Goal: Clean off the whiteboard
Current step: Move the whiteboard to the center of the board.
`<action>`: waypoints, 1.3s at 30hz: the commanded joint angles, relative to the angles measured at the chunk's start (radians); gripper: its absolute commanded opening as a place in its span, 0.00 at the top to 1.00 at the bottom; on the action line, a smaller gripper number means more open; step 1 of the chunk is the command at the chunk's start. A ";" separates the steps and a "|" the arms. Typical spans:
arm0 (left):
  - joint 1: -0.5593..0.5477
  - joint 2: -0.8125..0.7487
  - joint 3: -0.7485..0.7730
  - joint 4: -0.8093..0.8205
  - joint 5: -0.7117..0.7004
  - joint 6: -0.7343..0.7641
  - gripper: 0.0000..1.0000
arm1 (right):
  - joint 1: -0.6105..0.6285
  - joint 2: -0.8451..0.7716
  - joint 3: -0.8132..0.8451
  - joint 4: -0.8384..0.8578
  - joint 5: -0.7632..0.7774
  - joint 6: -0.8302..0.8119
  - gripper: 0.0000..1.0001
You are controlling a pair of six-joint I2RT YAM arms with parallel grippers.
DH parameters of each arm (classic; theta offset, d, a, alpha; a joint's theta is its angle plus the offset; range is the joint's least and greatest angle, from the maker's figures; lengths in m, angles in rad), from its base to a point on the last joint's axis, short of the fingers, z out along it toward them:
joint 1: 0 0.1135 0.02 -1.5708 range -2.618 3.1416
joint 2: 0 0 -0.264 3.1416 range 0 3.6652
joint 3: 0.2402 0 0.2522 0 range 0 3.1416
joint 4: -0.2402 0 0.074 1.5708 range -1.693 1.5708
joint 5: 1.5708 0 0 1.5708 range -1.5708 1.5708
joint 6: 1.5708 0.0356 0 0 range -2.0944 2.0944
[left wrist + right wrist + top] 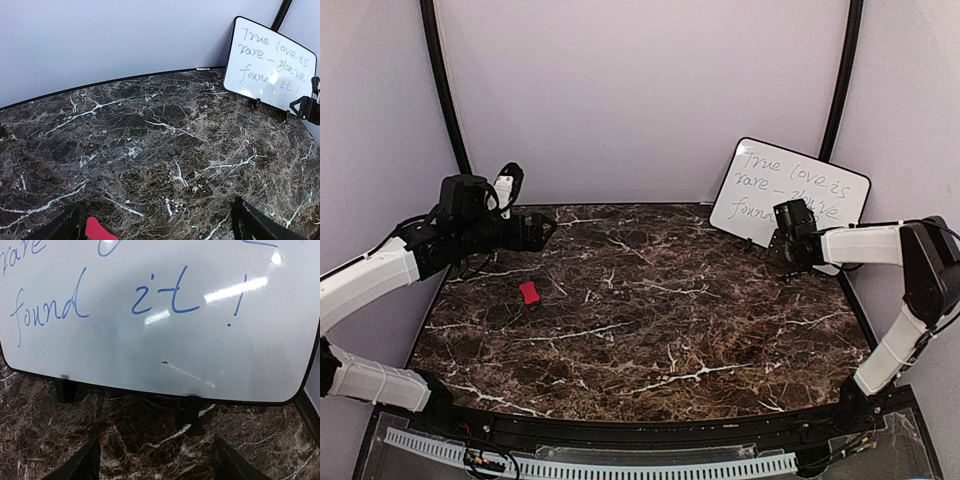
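Note:
The whiteboard (790, 190) stands tilted against the back right wall on small black feet (190, 407), with blue handwriting across it. It also shows in the left wrist view, where the whiteboard (270, 62) is far off at the upper right. My right gripper (785, 225) hovers just in front of the lower edge of the whiteboard (160, 320); the right gripper (156, 465) is open with only table between its fingers. My left gripper (548, 228) is at the back left, open and empty. A small red eraser (530, 292) lies on the table below it, next to the left finger (65, 227).
The dark marble table (650, 320) spans the whole work area, with pale walls at the back and both sides. Black poles (445, 90) run up the back corners. The table's black rim (307, 412) passes close to the right of the board.

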 commanded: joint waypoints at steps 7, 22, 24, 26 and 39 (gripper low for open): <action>-0.003 -0.021 -0.048 0.068 0.019 0.005 0.01 | -0.048 0.108 -0.007 0.090 0.033 0.013 0.38; -0.003 0.003 -0.050 0.074 0.018 -0.005 0.01 | -0.111 0.206 0.041 0.041 -0.028 0.026 0.33; -0.003 0.004 -0.050 0.073 0.018 -0.007 0.01 | -0.117 0.217 0.053 0.034 -0.036 0.027 0.33; -0.003 0.006 -0.050 0.073 0.019 -0.008 0.01 | -0.122 0.227 0.065 0.024 -0.038 0.031 0.33; -0.003 0.014 -0.049 0.074 0.019 -0.009 0.01 | -0.128 0.311 0.170 -0.058 -0.028 0.041 0.36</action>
